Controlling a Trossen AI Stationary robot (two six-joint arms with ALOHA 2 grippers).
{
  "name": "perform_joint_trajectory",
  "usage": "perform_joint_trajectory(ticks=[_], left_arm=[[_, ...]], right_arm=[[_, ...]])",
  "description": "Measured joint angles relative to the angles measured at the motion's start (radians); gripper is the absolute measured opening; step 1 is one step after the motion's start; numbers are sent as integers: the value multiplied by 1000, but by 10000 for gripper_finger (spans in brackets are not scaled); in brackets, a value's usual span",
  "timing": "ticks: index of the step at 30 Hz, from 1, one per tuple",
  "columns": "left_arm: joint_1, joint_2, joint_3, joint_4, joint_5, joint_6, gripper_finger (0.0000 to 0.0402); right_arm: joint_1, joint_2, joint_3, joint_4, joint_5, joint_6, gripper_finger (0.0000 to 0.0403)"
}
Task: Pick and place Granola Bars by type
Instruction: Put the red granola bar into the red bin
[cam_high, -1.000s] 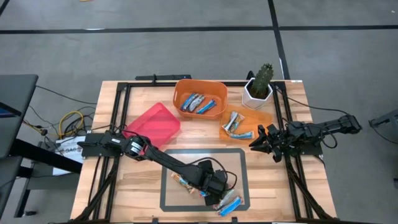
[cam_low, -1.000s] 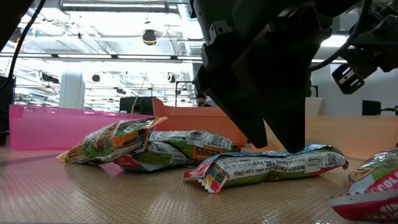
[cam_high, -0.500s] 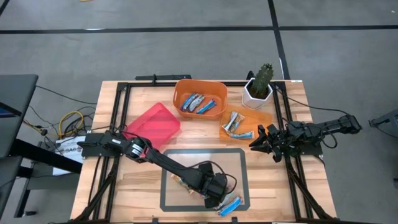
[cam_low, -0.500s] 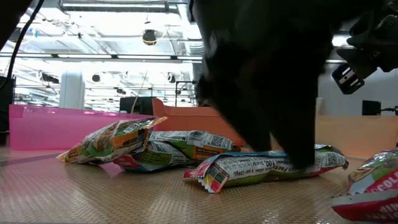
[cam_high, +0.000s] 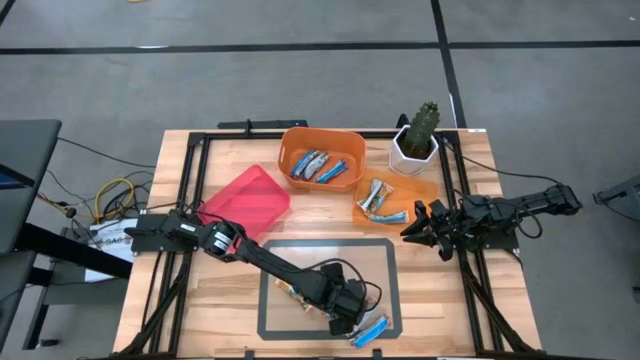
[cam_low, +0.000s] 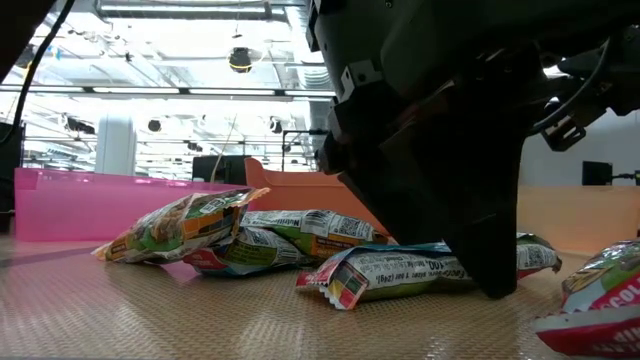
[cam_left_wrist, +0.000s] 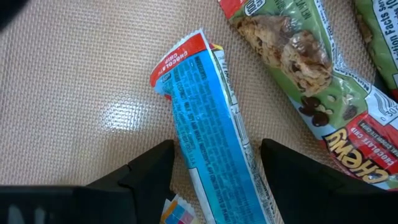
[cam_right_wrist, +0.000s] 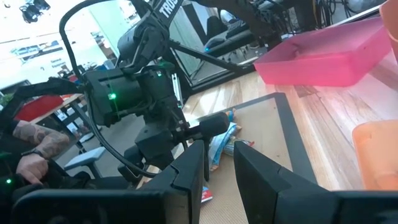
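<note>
Down on the mat (cam_high: 375, 258), left gripper (cam_left_wrist: 214, 180) spread wide astride blue bar (cam_left_wrist: 208, 118), long axis running straight between the fingers; right gripper (cam_high: 420, 228) part-closed, empty, well apart near the cactus (cam_high: 421, 125)

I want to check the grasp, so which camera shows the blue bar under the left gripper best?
The left wrist view: the blue bar lies full length between the open left gripper fingers. The high view shows only its end poking out beside the gripper. In the low view the gripper partly hides it; the right wrist view shows it far off.
</note>
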Motion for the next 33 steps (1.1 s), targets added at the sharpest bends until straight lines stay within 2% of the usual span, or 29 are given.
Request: perform_joint_trajectory(ticks=[4, 7, 16, 21, 33], left_arm=[[0, 0, 0, 0, 1, 1, 236], [1, 1, 0, -2, 3, 2, 220], [1, 1, 0, -2, 7, 3, 121], [1, 1, 0, 1, 10, 21, 83], [-8, 8, 83, -12, 4, 105, 39]], right_arm=[[0, 0, 0, 0, 0, 0, 82], [0, 0, 0, 0, 0, 0, 82], [0, 0, 0, 0, 0, 0, 82], [0, 0, 0, 0, 0, 0, 82], [0, 0, 0, 0, 0, 0, 82]])
